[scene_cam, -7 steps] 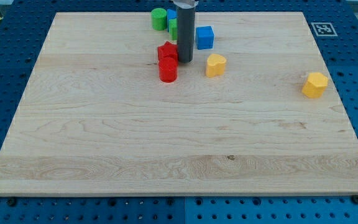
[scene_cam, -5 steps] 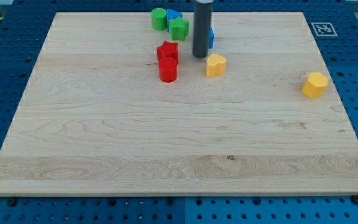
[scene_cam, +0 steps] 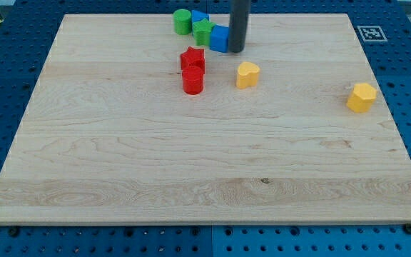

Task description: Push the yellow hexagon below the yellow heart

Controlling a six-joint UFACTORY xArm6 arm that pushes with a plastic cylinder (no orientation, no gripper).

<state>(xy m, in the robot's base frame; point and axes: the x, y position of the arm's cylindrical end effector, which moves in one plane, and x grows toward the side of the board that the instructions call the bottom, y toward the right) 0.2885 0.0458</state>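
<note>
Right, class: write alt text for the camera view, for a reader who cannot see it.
My tip touches a blue cube's right side at the wooden board's top, above the yellow heart. The yellow hexagon sits far right.

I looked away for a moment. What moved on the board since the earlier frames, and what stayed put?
My tip slid toward the view's right and top, and now sits right beside the blue cube. The blue cube shifted toward the view's left, up against the green block. The yellow heart, yellow hexagon and both red blocks stayed put.
</note>
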